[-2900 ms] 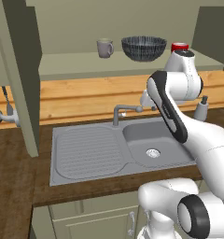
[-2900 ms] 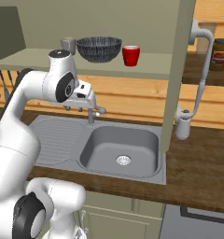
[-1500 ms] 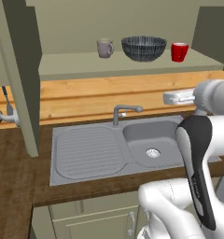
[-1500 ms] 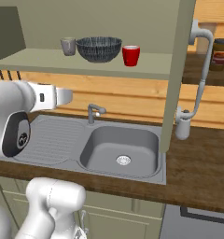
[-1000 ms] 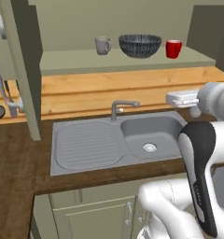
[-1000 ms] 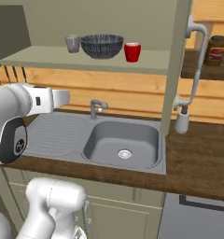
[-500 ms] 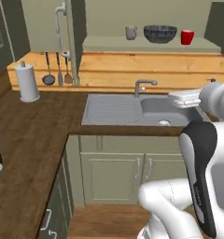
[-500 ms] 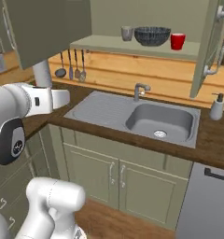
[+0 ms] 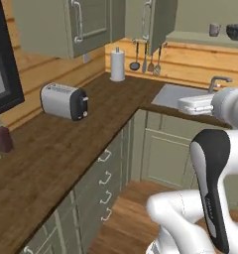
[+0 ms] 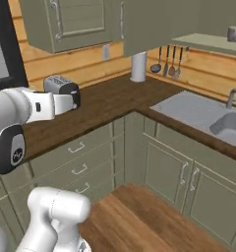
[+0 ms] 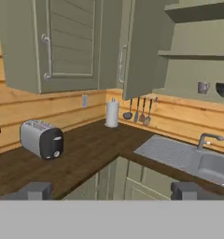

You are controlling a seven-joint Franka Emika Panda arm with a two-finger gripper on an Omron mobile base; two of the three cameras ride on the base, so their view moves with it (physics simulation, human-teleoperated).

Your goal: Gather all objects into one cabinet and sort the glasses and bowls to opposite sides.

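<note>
Hand view: hand point(image 11: 111, 190) open, empty; toaster point(image 11: 41, 138) on counter point(image 11: 86, 154).

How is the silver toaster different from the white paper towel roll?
The silver toaster with dark ends is wide, boxy and shiny; the white paper towel roll is a tall, plain, upright cylinder. The toaster sits along the left wall, the roll in the far corner near the hanging utensils. Both stand on the wooden counter.
</note>
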